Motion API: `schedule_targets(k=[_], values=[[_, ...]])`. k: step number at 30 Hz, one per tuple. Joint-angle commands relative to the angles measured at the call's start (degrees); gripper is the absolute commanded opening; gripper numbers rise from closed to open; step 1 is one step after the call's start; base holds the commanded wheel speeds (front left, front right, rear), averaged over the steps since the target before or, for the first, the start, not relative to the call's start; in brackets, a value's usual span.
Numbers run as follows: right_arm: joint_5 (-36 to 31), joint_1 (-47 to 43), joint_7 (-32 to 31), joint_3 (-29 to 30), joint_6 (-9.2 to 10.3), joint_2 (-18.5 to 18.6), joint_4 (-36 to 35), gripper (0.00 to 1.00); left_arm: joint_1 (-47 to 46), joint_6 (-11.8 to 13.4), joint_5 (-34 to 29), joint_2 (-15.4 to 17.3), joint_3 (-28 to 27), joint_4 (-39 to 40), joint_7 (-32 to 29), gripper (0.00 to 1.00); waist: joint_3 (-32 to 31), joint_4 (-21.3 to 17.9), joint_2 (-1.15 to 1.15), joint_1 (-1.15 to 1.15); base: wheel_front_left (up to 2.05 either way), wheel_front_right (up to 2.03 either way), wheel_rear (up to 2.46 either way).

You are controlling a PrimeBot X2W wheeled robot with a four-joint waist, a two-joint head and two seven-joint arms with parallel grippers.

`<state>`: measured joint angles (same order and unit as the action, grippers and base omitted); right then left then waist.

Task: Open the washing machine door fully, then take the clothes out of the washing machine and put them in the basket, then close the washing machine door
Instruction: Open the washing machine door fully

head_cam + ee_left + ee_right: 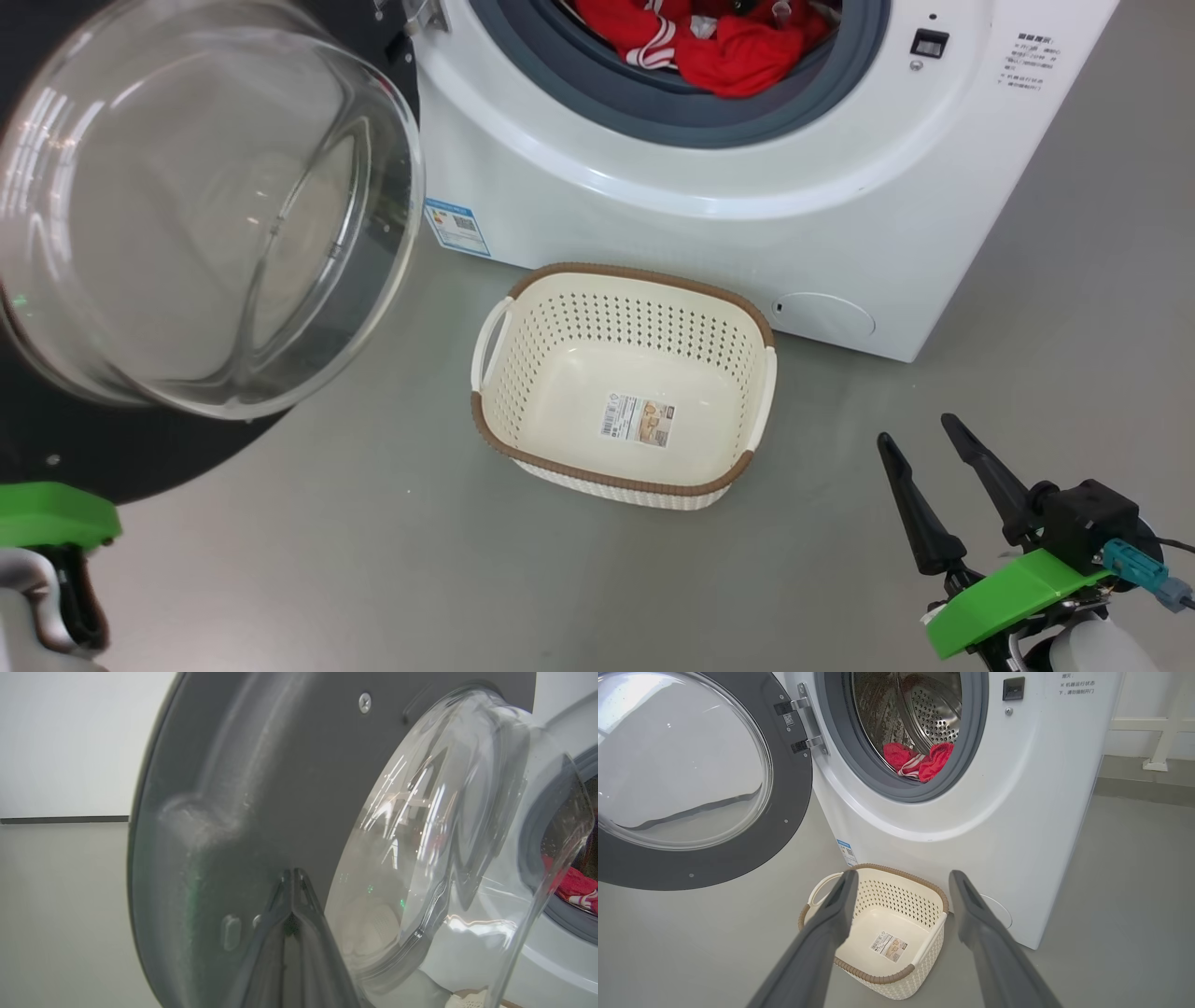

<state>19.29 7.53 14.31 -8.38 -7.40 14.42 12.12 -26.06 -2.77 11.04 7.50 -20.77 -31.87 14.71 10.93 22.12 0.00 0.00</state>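
Observation:
The washing machine (747,215) stands with its washing machine door (205,205) swung open to the left, the glass bowl facing me. Red clothes (728,47) with white stripes lie at the drum mouth, also seen as clothes (920,763) in the right wrist view. The cream basket (644,277) sits on the floor in front of the machine with nothing in it but its paper label. My right gripper (915,429) hangs open at the lower right, short of the basket (878,977). My left gripper (292,875) is shut, its tips close to the door's dark inner face (224,788).
Grey floor surrounds the basket on the left, front and right. The open door overhangs the floor at the left. A blue label sticker (457,227) and a round cap (822,317) mark the machine's lower front. A white frame (1162,742) stands by the back wall.

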Motion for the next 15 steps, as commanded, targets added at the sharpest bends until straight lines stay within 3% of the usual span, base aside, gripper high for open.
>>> schedule_targets(k=[1, 15], values=[[-0.59, 1.26, 0.69, -1.28, -0.09, 0.62, -1.24, 1.0, -2.3, 0.33, -0.87, 3.74, -2.48, 0.8, 0.29, 0.0, 0.49, -0.26, 0.0, 0.0, 0.0, 0.0, 0.0], [-0.66, 2.33, 0.69, -1.74, -0.09, 1.72, -1.2, 1.0, -7.97, -0.16, -2.65, 7.66, -8.21, -7.31, 0.29, 0.0, 1.7, -1.93, 0.0, 0.0, 0.0, 0.0, 0.0]])
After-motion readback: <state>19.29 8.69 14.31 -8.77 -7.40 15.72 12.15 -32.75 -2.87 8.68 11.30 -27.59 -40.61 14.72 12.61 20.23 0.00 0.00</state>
